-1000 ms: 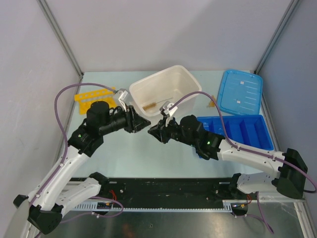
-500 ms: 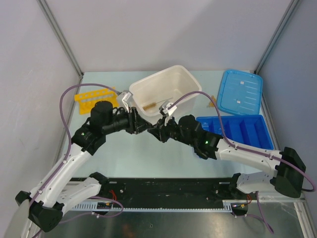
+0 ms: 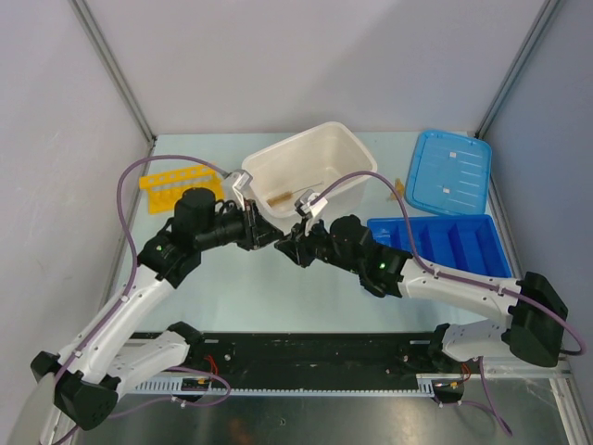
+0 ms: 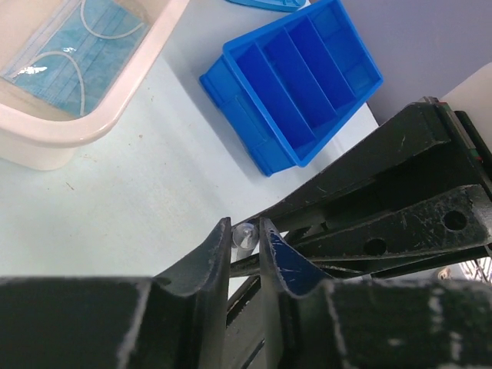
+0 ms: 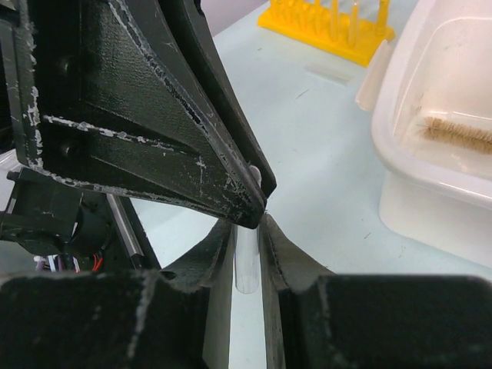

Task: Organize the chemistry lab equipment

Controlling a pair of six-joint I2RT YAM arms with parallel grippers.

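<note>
My two grippers meet above the table's middle. My right gripper (image 5: 247, 224) is shut on a short clear tube (image 5: 247, 261) that lies along its fingers. My left gripper (image 4: 244, 225) comes from the opposite side, and its fingertips pinch the tube's round end (image 4: 245, 235). In the top view the left gripper (image 3: 270, 237) and right gripper (image 3: 285, 247) touch tip to tip and hide the tube. The yellow tube rack (image 3: 176, 181) stands at the far left with clear tubes in it (image 5: 327, 23). A tan-bristled wire brush (image 5: 457, 134) and a pale blue square piece (image 4: 77, 54) lie in the white tub.
The white tub (image 3: 357, 153) stands just behind the grippers. The blue divided tray (image 3: 445, 243) is to the right and the blue lid (image 3: 449, 171) behind it. Grey walls close in the left, right and back.
My left gripper has been closing its fingers. Its fingertips now sit on the tube's end. The right arm has shifted slightly left.
</note>
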